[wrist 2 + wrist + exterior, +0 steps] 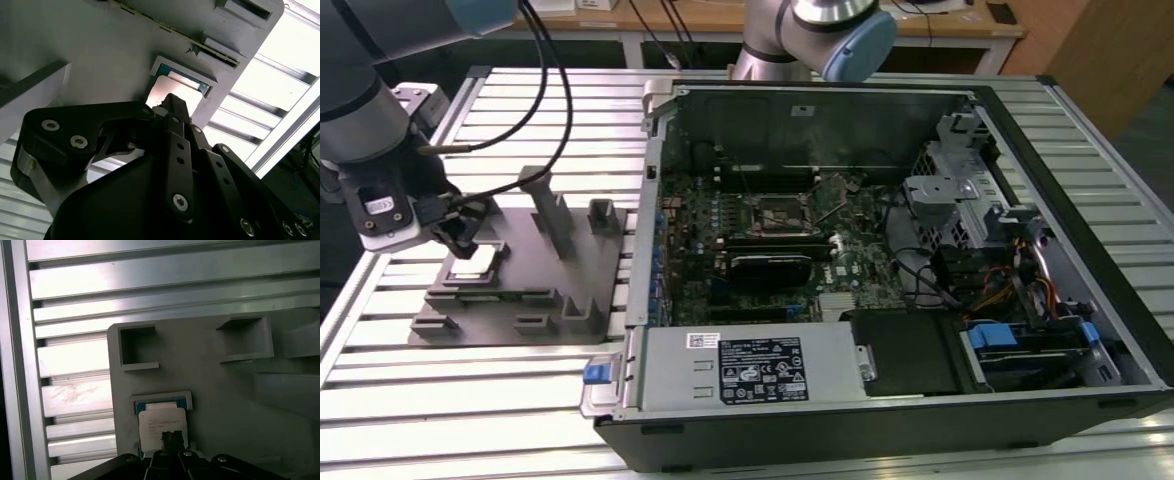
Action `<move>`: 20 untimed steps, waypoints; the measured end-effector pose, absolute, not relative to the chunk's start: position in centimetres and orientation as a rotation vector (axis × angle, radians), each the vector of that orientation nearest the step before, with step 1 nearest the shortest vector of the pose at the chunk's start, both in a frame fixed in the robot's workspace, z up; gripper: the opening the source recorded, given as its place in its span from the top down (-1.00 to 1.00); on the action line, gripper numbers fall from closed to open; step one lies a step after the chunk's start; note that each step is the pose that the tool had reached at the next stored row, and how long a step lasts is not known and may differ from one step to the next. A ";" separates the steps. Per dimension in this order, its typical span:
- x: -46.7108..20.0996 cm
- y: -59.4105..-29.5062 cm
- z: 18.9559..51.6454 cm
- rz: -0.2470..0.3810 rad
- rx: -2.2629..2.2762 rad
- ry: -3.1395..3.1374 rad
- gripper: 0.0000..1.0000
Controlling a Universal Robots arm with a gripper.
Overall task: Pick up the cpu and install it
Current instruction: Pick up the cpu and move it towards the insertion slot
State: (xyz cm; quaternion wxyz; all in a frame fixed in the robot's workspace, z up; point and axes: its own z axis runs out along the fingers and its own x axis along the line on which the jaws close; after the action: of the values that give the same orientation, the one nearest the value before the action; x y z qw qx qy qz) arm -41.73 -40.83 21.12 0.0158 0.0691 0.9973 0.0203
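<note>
Sitting flat in a shallow framed recess, the cpu (pixel 162 421) shows you its silvery top in both wrist views. Right above it you see the gripper (pixel 171 440), its dark tips drawn together over the chip's near edge and clamped on nothing; you cannot tell whether they touch the metal. The recess belongs to a grey fixture plate (pixel 520 292) on the slatted aluminium table (pixel 480 400), at the exterior view's left. Well apart, toward that view's right, the open computer case (pixel 1067 300) lies with its motherboard socket (pixel 783 212) exposed.

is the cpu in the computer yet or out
Out: the cpu lies flat in the grey holder beside the case.
</note>
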 end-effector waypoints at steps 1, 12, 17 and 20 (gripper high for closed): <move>-41.7 -40.8 21.0 0.063 0.208 3.102 0.79; -42.2 -40.8 19.8 0.063 0.180 3.105 0.79; -42.2 -40.8 19.8 0.063 0.180 3.105 0.79; -42.2 -40.8 19.8 0.063 0.180 3.105 0.67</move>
State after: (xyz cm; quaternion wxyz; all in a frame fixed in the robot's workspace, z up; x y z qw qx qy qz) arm -42.24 -40.81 19.77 0.0156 0.0579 0.9980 0.0202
